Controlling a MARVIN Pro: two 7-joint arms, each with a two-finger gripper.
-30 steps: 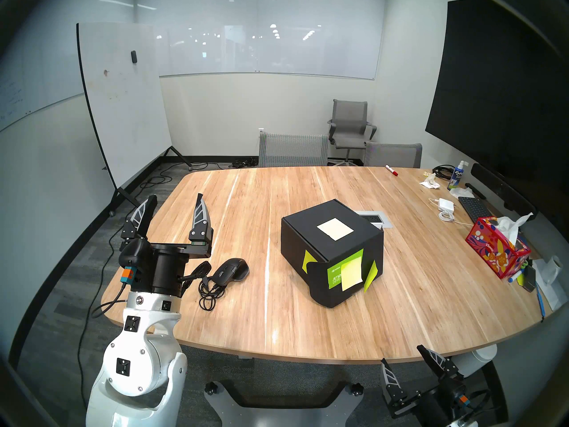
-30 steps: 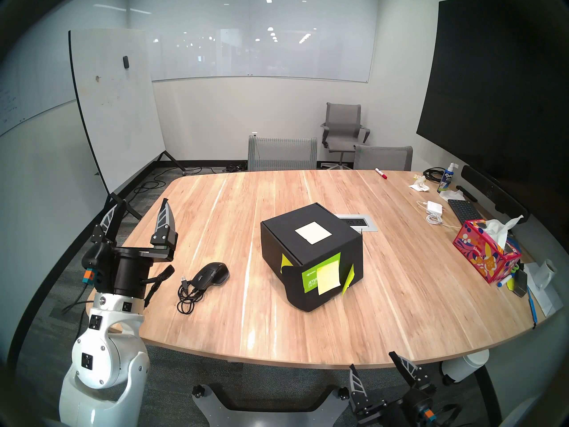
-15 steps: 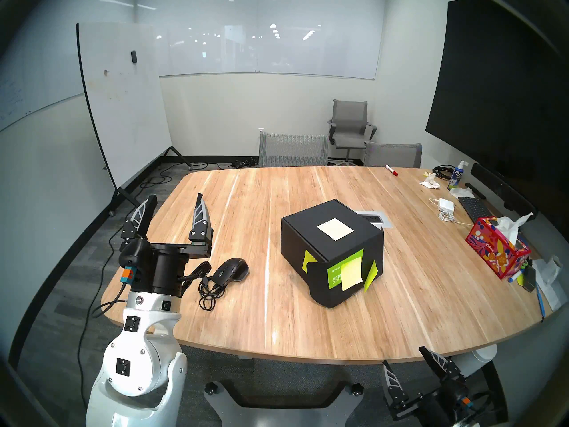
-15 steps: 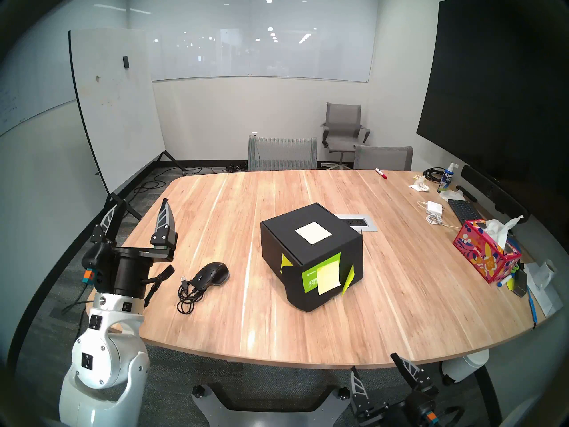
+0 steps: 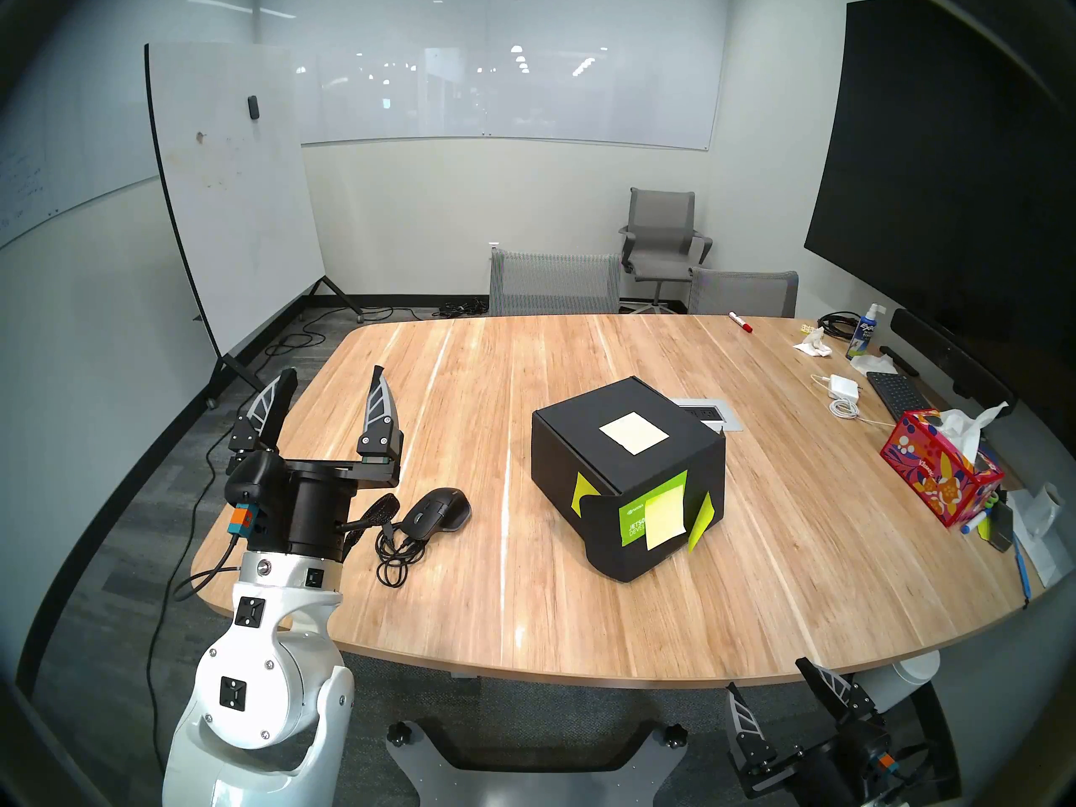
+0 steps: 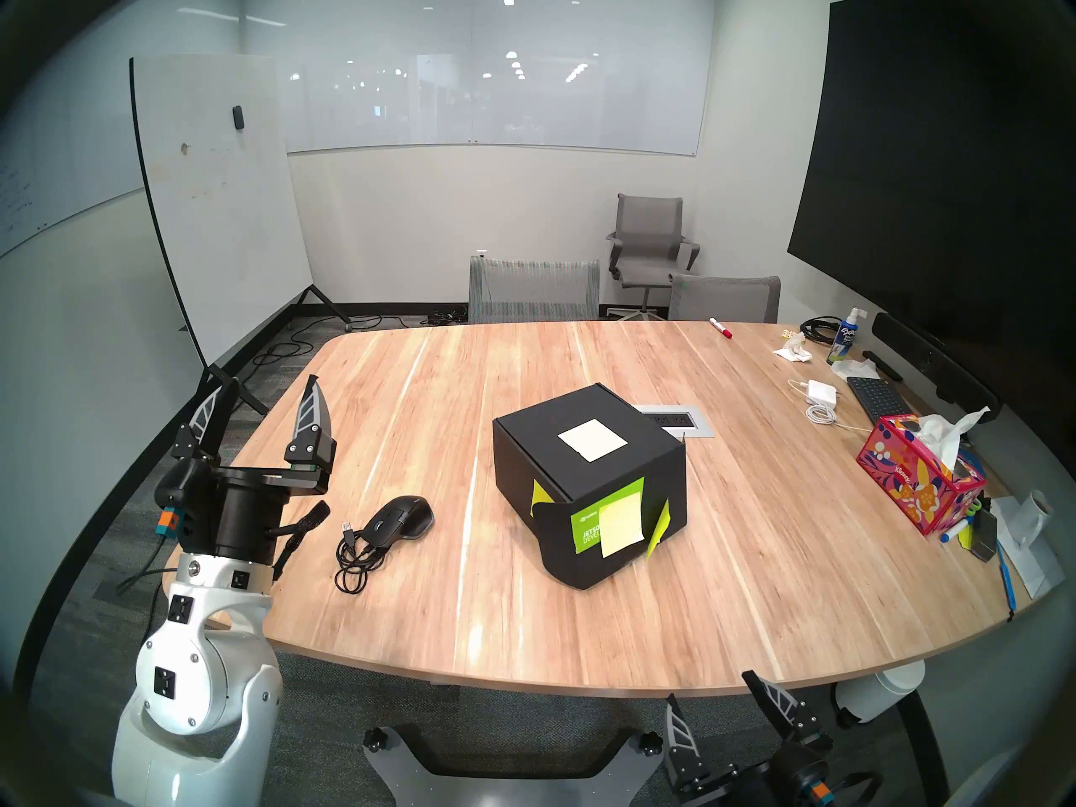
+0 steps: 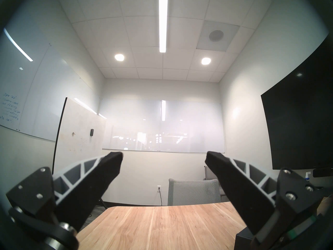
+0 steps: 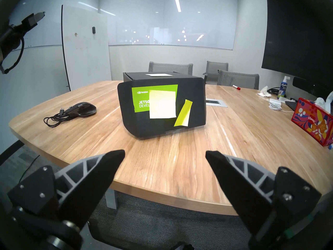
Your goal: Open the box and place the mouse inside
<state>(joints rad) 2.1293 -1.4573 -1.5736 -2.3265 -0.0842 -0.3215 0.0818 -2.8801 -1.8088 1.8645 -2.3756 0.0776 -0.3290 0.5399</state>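
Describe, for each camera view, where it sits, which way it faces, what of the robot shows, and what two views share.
Head views: high, looking down on the table; left gripper raised, right gripper low.
Left wrist: tilted up at ceiling and wall; own open fingers.
Right wrist: before the table's edge, facing the box and mouse; own open fingers.
Shared: head and right wrist both show box and mouse.

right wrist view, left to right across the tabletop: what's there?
Coiled thin black cable → black sculpted computer mouse → big matte black cardboard box → white charger with cord → red floral tissue box.
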